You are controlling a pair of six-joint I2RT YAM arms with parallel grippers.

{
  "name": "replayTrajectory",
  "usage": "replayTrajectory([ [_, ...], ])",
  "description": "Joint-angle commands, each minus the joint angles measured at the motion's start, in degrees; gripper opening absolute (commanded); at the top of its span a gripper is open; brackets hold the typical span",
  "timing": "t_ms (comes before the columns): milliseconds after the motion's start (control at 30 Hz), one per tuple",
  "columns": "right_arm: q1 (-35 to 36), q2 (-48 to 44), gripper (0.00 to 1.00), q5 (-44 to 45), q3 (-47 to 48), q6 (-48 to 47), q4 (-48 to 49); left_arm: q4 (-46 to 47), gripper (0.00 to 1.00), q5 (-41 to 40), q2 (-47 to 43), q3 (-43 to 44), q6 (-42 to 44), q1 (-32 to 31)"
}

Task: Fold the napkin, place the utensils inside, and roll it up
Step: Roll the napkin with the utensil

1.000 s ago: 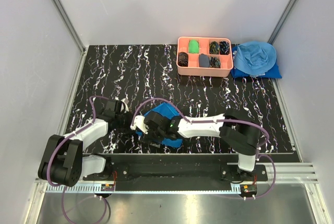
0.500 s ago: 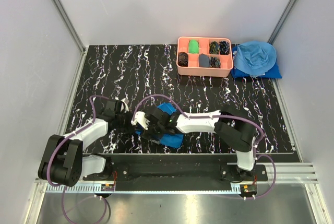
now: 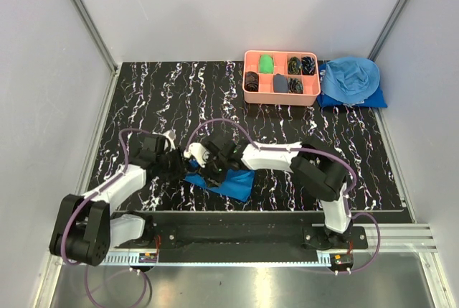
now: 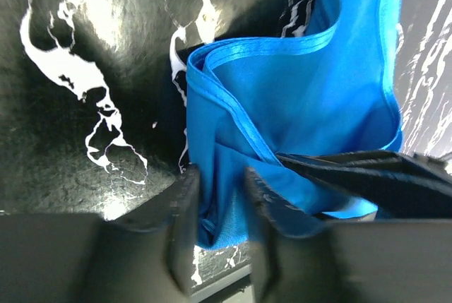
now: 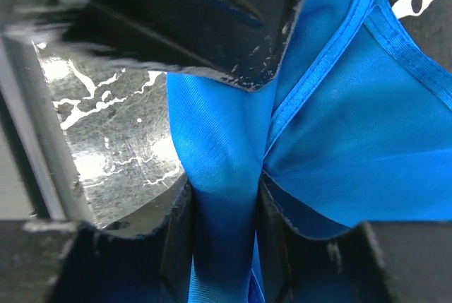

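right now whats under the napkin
Only the black marbled table shows around the napkin. The napkin's own bunched folds hide anything lying beneath or inside it, so that cannot be seen.

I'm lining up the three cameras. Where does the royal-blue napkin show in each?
Top external: napkin low centre, near the table's front edge.
Left wrist: napkin fills centre and upper right.
Right wrist: napkin fills the right, narrowing toward the bottom.
Shared landmark: the black, white-veined table.
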Motion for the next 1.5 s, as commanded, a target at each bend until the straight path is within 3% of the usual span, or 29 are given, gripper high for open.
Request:
replayTrajectory([
  [0,-3.18,5.15,0.41,-6.49,0.95,2.25,-10.53,1.10,0.43,-2.72,-5.40,0.40,-0.59,0.18],
  [267,-8.02,10.60,0.40,-20.54,5.96,4.36,-14.67,6.97,0.51,-2.47,-14.28,-6.80,-3.49,0.27],
  [400,-10.13,13.76,0.40,-26.18,8.17,4.62,-16.16,9.97,0.57,-1.40,-15.08,-9.27,-4.46,0.18],
  [567,-12.50,17.37,0.39,-32.14,11.85,3.31,-20.29,13.22,0.73,-1.40,-15.52,-10.68,-3.94,0.27],
  [767,-13.82,21.50,0.39,-36.02,15.81,1.73,-24.60,16.46,0.77,-0.88,-14.03,-11.38,-1.92,0.27],
  [1300,-16.46,29.33,0.38,-41.04,23.37,0.32,-30.84,29.40,0.61,7.56,-9.19,-15.78,-3.05,-0.43],
  [1400,-16.81,29.33,0.37,-40.60,23.81,0.40,-30.84,29.40,0.51,7.91,-8.58,-16.22,-3.23,-1.05],
  [1467,-17.07,29.15,0.37,-40.07,24.17,0.58,-30.76,29.22,0.37,7.74,-8.49,-16.48,-3.23,-1.31],
])
